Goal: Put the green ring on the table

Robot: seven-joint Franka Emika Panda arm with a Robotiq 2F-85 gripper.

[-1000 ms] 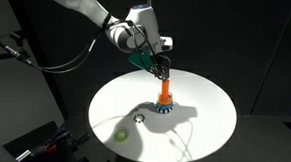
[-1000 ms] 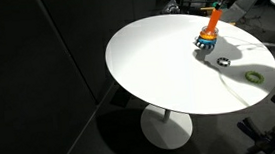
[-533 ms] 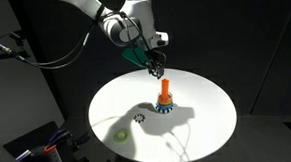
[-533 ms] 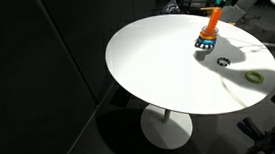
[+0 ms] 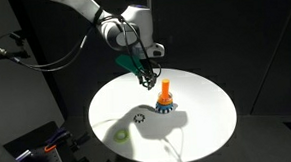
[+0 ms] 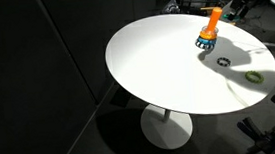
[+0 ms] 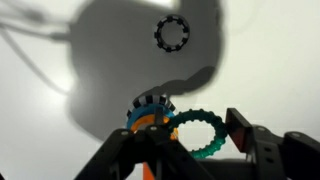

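Observation:
My gripper is shut on the green ring, a toothed dark green ring held between the two dark fingers. In an exterior view the gripper hangs in the air above the white round table, a little beside and above the orange peg. The peg stands on a blue toothed base, which sits to the left of the ring in the wrist view. The table also shows in the other views.
A black toothed ring lies on the table near the peg. A pale yellow-green piece lies near the table's edge. Dark surroundings and cables lie beyond the table.
My gripper has gone down a little with the green ring in it and moved sideways away from the peg.

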